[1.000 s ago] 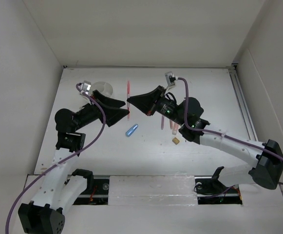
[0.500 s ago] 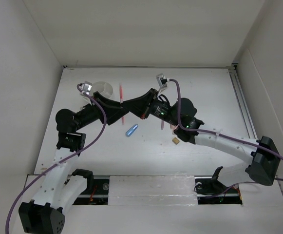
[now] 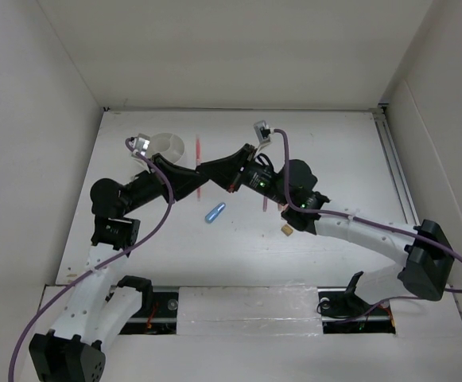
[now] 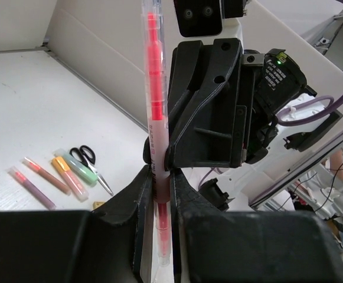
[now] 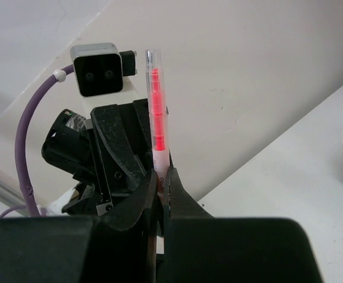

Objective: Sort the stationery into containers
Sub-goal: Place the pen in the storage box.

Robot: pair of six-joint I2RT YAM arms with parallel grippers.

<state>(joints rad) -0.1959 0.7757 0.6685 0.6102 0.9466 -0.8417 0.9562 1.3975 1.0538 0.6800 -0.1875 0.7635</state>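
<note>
**Pen held at both ends of a handover**

The red pen [image 4: 155,88] is tilted well over in the air near the middle of the overhead view, just right of the white cup [image 3: 169,137] at upper left. The left gripper [image 4: 159,191] is pinched tight on the pen's lower barrel. The right gripper [image 5: 161,177] is also fully closed on it, clamping a little higher up, so both tools have hold of the one pen.

To do the step well, the right jaws should let go first and back straight away along their own line, without twisting, so the pen stays steady in the left grip. Only then should the left arm carry it to the cup and lower it tip-first into one compartment. The left wrist view shows the pen's bottom end between the fingers, but the grip may be less square than it looks. A slow release would show any slip.

A second ago the left jaws stood wide open beside the pen and only the right gripper held it. Since then they have closed, and the pen and the right tool tip have shifted slightly left, toward the cup. The blue capsule [image 3: 215,213] on the table has not moved.
</note>
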